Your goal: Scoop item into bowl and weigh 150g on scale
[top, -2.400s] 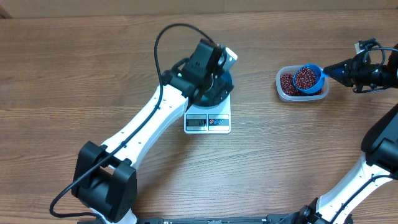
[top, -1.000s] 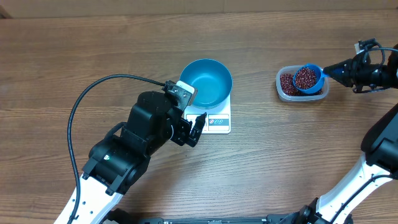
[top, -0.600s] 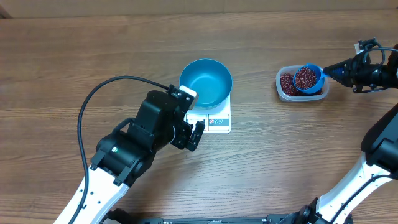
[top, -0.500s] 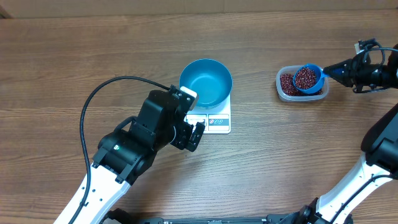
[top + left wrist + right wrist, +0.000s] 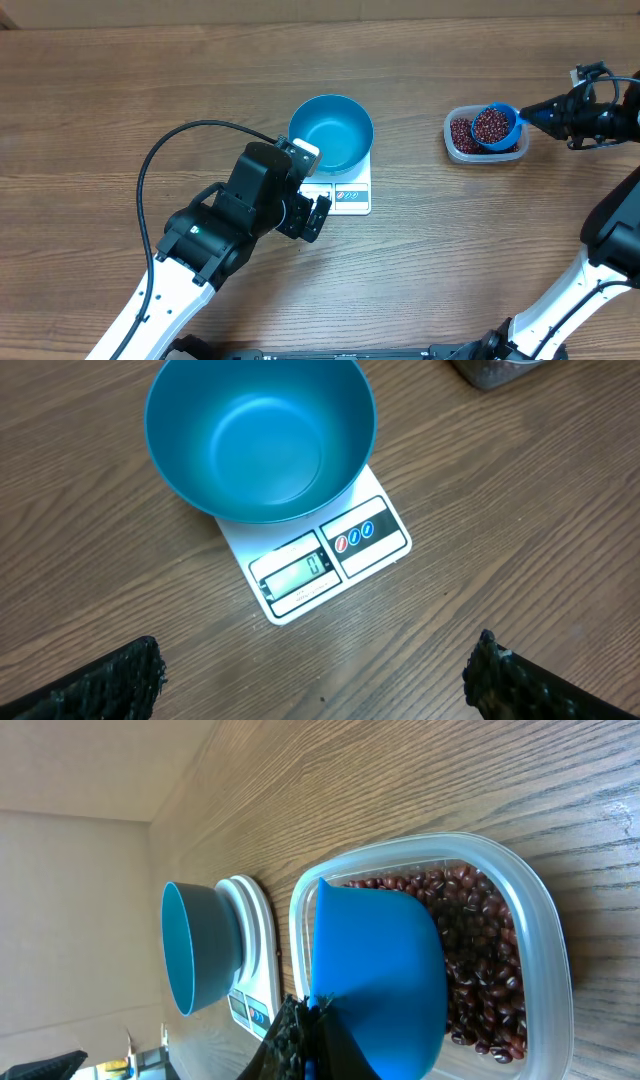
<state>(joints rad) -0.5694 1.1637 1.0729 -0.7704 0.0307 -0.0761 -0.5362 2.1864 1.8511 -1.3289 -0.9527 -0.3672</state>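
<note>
Right claw point(image 5: 552, 110) clenches the heaped scoop point(image 5: 513, 117); held still over the tub, the bowl point(image 5: 331, 133) at nine o'clock, any tilt could spill beans point(image 5: 491, 125). Left claw point(image 5: 314, 214) hangs released.

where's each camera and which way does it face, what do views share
Overhead: above the table, facing straight down at bowl, scale, tub; left arm and right arm show.
Left wrist: on the left arm, facing down at bowl and scale; fingers of the open left end effector in the bottom corners.
Right wrist: on the right arm, facing along the scoop, over the beans, towards the scale; right end effector shut on the scoop.
Shared: all three show bowl and scale.
</note>
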